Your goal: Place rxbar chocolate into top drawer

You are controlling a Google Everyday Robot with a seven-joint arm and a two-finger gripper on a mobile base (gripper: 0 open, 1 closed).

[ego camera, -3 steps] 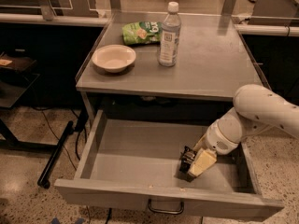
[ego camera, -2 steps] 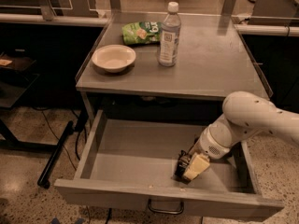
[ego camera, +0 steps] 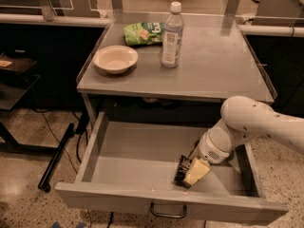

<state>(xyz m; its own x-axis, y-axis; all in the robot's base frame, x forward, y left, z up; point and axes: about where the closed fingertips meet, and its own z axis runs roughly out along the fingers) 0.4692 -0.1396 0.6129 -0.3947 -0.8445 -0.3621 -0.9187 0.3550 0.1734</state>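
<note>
The top drawer (ego camera: 137, 158) is pulled wide open below the table top, with its dark curved handle (ego camera: 167, 213) on the front. My gripper (ego camera: 189, 172) reaches down into the drawer's right front part, just above its floor. It is opening on a small dark flat thing, the rxbar chocolate (ego camera: 182, 169), which sticks out on the gripper's left side. The white arm (ego camera: 247, 122) comes in from the right over the drawer's right wall.
On the grey table top (ego camera: 218, 75) stand a cream bowl (ego camera: 115, 59), a clear water bottle (ego camera: 172, 34) and a green snack bag (ego camera: 142, 33). A dark stand with cables (ego camera: 57, 156) is on the floor to the left.
My gripper has moved a little to the left and down toward the drawer's front, carrying the dark bar with it. The things on the table top have not moved.
</note>
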